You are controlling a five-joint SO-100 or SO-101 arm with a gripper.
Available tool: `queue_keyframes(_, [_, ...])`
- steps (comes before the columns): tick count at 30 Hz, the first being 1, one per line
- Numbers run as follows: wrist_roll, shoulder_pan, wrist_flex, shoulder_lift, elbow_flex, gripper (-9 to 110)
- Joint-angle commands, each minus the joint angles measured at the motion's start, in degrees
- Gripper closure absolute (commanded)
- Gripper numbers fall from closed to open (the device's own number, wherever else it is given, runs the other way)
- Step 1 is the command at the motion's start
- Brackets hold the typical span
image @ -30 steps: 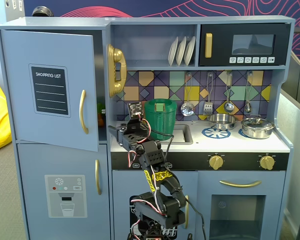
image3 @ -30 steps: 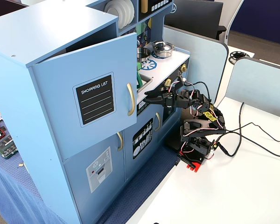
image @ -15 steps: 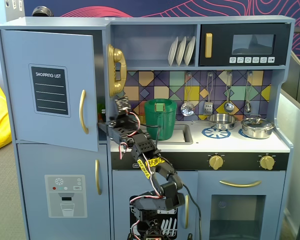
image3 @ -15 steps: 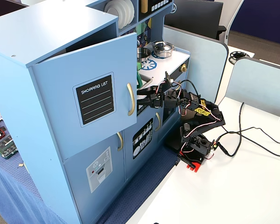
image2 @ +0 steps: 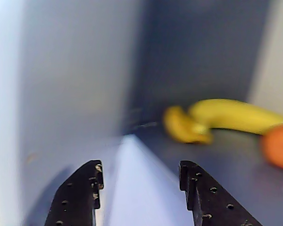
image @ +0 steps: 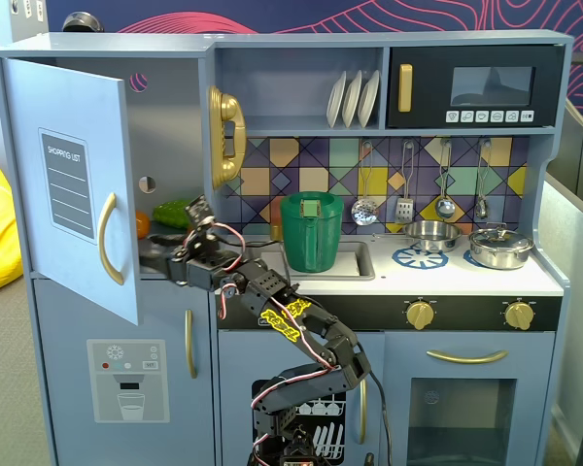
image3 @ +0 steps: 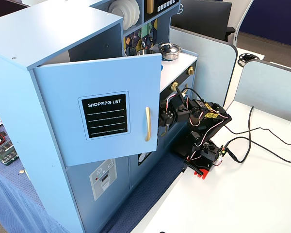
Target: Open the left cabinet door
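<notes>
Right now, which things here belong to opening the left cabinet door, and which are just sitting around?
Part of the job:
left cabinet door
door handle
pincer, open

Just lying about:
banana
orange
green pitcher
pot

Banana [image2: 226, 120] left of orange [image2: 277, 146], inside cabinet [image2: 75, 84]

Left cabinet door [image: 73, 184]: large flat blue-grey panel, swung open on hinge along its left edge in a fixed view, free edge standing out from cabinet front. Also seen face-on from outside [image3: 99, 109], partly open. Black "SHOPPING LIST" chalkboard panel [image3: 105, 115] with white lines at door centre. Vertical gold bar handle [image3: 147, 124] at 3 o'clock of chalkboard, near free edge. Door upright, occupying upper part of cabinet.
</notes>
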Motion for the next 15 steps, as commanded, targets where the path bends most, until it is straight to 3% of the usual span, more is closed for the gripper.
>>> queue_keyframes(1, [0.35,1.14,-1.76,1.49,-2.55,91])
queue_keyframes(5, [6.33,14.41,-0.26,4.31,1.93,90])
queue_keyframes(15, [6.33,47.29,23.91,17.93,20.39,96])
